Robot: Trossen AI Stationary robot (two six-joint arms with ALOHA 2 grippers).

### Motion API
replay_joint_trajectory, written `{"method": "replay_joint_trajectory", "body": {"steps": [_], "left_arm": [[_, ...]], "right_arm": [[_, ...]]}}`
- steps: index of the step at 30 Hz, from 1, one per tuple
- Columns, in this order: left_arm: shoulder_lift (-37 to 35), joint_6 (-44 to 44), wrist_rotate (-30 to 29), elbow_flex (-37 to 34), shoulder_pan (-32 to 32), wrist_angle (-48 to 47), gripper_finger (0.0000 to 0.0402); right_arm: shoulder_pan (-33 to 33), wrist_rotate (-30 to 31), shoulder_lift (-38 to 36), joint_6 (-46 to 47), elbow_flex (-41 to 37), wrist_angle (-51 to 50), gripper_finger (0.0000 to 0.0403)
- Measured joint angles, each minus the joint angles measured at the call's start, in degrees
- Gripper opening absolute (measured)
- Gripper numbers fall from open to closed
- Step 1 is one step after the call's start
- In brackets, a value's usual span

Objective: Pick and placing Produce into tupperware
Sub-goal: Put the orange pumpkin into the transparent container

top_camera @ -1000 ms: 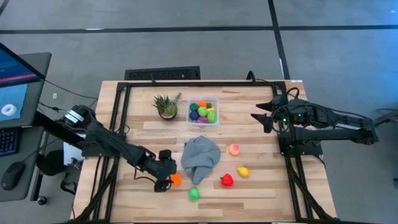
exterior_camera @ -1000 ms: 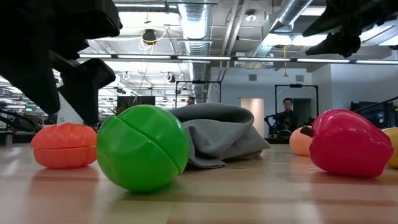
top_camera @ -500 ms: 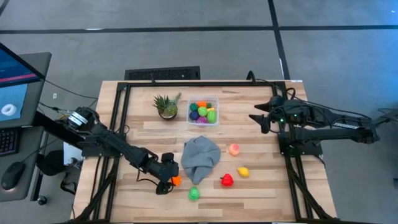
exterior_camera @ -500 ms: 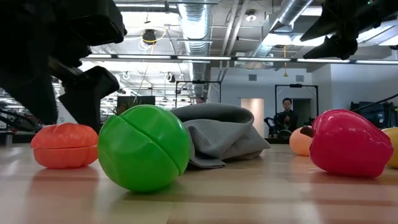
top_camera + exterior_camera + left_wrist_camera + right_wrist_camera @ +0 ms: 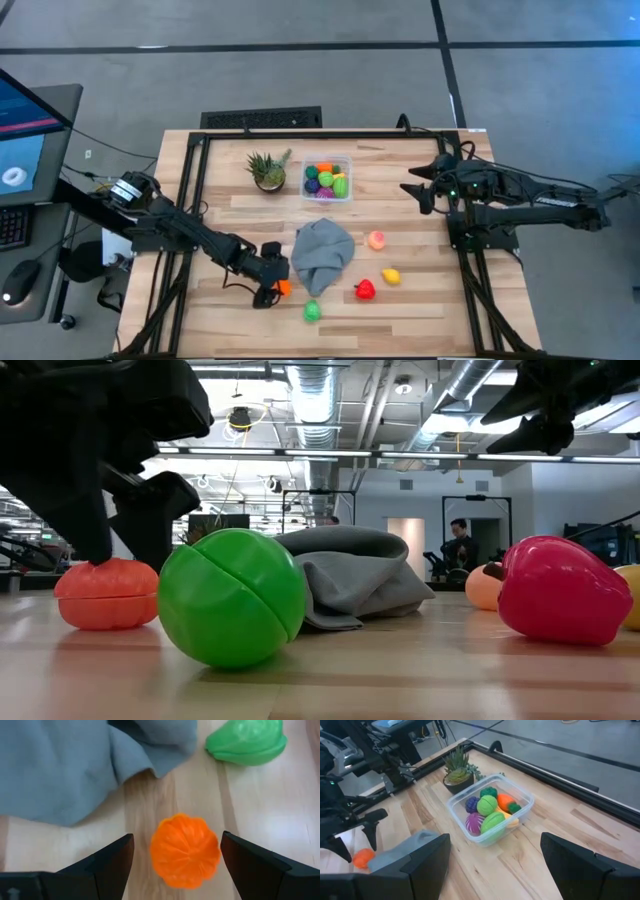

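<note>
Left gripper (image 5: pixel 172 865), fingers apart, straddles the orange piece (image 5: pixel 185 851) on the bench (image 5: pixel 420 300) beside the grey cloth (image 5: pixel 322 252), so the pick looks underway, needing a close, lift and carry to the tupperware (image 5: pixel 327 178), while the right gripper (image 5: pixel 412 190) waits open.

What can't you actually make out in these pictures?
- Under the grey cloth: any toys there are hidden, every view.
- Bottom layer of the tupperware: covered by the upper pieces.
- Yellow toy, low view: cut off by the picture's edge.
- Person far behind, low view: too small.
</note>
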Motion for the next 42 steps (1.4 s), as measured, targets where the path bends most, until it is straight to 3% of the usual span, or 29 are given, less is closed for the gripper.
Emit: {"method": "replay_joint_trajectory", "body": {"steps": [42], "left_arm": [[-0.05, 1.31, 3.13, 0.0, 0.63, -0.05, 0.0287]], "right_arm": [[0.0, -0.04, 0.0, -0.01, 0.0, 0.81, 0.0333]]}}
